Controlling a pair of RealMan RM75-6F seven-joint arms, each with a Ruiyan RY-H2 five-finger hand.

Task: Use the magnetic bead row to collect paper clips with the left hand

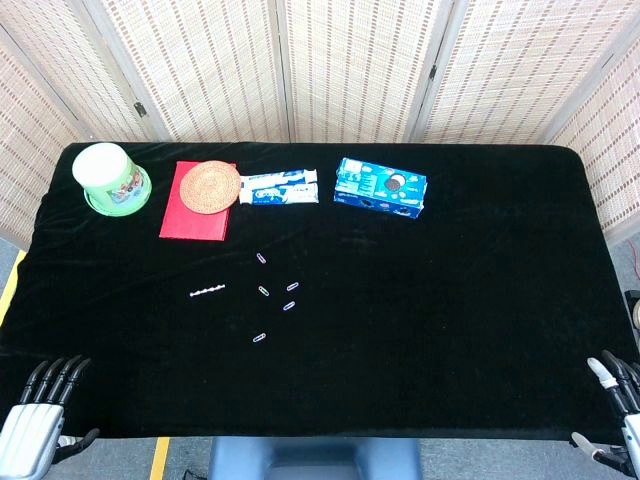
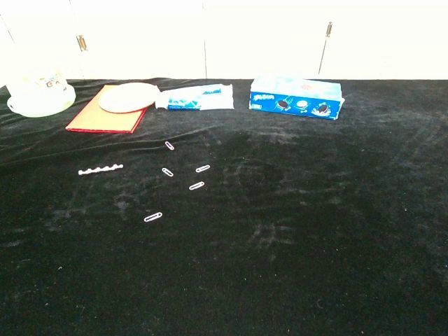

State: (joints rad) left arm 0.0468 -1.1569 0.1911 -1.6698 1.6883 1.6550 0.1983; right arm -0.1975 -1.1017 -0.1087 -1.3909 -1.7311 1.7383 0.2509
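Oddly, no label reads clearly; the magnetic bead row [image 1: 207,292] lies just left of the scattered paper clips [image 1: 264,291], while left hand [image 1: 40,418] and right hand [image 1: 618,405] rest empty, fingers apart.

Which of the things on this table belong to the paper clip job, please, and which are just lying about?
For the job:
magnetic bead row
paper clips, five scattered beside it
left hand, open at the table's near edge

Lying about:
green cup
red book
woven coaster, on the book
toothpaste box
blue cookie box
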